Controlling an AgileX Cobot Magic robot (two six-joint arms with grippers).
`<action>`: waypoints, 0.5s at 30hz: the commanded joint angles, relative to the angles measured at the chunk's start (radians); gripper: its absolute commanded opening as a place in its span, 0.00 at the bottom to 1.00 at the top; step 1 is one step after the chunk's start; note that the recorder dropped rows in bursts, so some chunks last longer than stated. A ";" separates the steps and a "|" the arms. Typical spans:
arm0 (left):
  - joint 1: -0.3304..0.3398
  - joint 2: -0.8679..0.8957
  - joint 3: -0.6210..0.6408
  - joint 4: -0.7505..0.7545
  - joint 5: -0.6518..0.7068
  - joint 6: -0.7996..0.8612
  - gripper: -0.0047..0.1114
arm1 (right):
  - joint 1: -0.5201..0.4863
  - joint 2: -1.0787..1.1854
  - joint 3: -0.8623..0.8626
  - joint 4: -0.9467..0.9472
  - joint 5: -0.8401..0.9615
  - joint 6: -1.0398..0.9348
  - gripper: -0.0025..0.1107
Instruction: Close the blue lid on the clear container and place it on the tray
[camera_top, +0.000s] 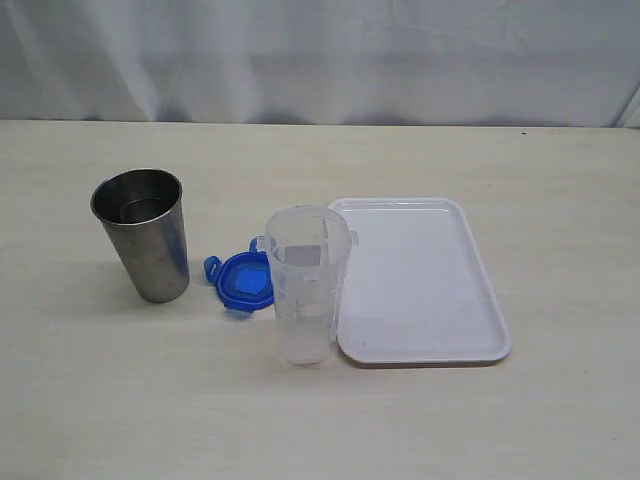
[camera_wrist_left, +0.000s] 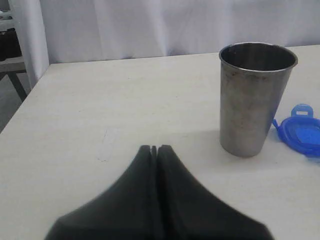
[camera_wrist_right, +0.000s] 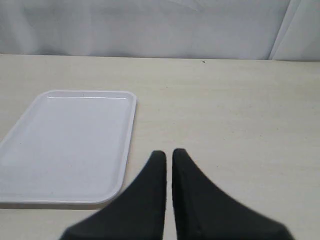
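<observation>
Nearest me, the clear container (camera_top: 305, 290) stands open, blue lid (camera_top: 243, 280) at its 9 o'clock, tray (camera_top: 495, 335) at 3. My left gripper (camera_wrist_left: 154, 148) and right gripper (camera_wrist_right: 169, 152) are squeezed together, empty. Nothing done yet.

Clear container (camera_top: 305, 290): tall, translucent, slightly tapered, upright on the worktop (camera_top: 120, 400), top open with no lid on. It stands just beside the tray's left edge; contact unclear. Blue lid (camera_top: 243, 281): flat on the worktop, flaps out, left of the container and partly hidden behind it. Tray (camera_top: 420, 285): white, rectangular, low rim, flat.
</observation>
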 joint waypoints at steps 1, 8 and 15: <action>0.002 -0.002 0.002 0.003 -0.012 -0.001 0.04 | -0.006 -0.004 0.002 -0.008 -0.002 -0.006 0.06; 0.002 -0.002 0.002 0.001 -0.015 -0.001 0.04 | -0.006 -0.004 0.002 -0.008 -0.002 -0.006 0.06; 0.002 -0.002 0.002 -0.005 -0.108 -0.001 0.04 | -0.006 -0.004 0.002 -0.008 -0.002 -0.006 0.06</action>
